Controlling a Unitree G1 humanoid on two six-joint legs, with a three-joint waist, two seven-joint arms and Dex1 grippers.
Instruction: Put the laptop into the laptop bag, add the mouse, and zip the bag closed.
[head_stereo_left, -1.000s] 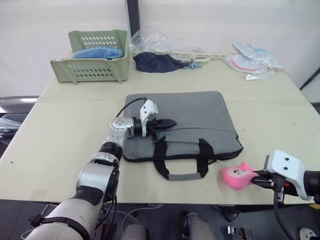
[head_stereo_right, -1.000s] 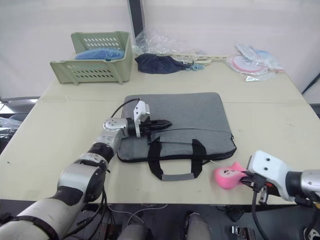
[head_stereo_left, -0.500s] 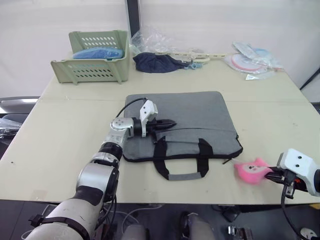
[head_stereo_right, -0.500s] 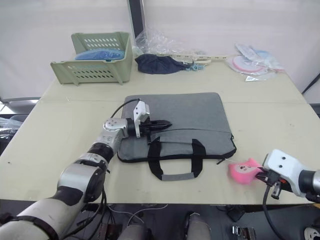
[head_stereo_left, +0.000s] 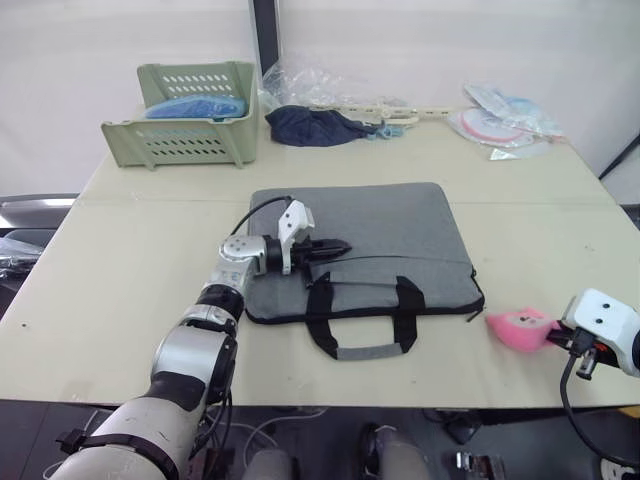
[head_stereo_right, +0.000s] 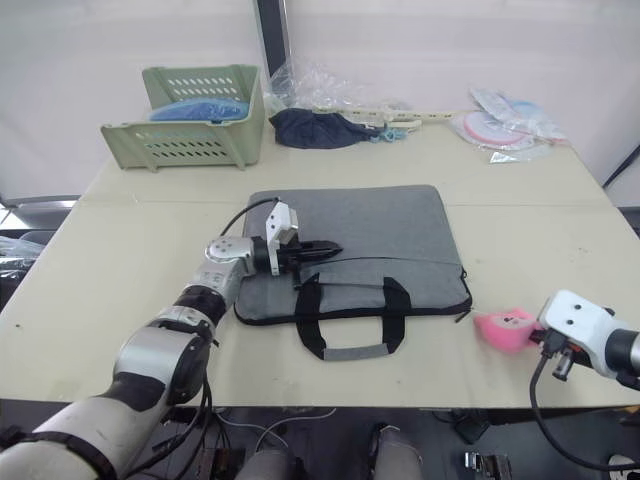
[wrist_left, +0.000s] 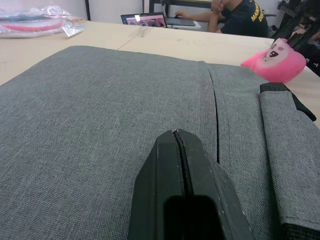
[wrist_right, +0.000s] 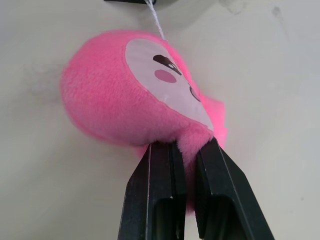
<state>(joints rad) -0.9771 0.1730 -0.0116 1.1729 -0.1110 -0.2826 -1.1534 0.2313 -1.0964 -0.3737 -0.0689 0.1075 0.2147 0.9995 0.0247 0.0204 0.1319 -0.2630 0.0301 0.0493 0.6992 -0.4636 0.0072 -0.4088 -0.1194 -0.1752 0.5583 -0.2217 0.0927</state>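
Pulling the pink plush toy (wrist_right: 135, 95) toward 3 o'clock, the right gripper (wrist_right: 186, 150) pinches it firmly while the left gripper (wrist_left: 178, 145), fingers closed, pins the laptop bag (head_stereo_left: 400, 235) at table centre; steady tension matters.

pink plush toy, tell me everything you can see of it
The pink plush toy is a small rounded fuzzy ball with a pale face patch, dark eyes and a pink cheek. A white string runs from its top. It is held just above the table, just right of the laptop bag, apart from it. The right gripper pinches a flap of its plush.
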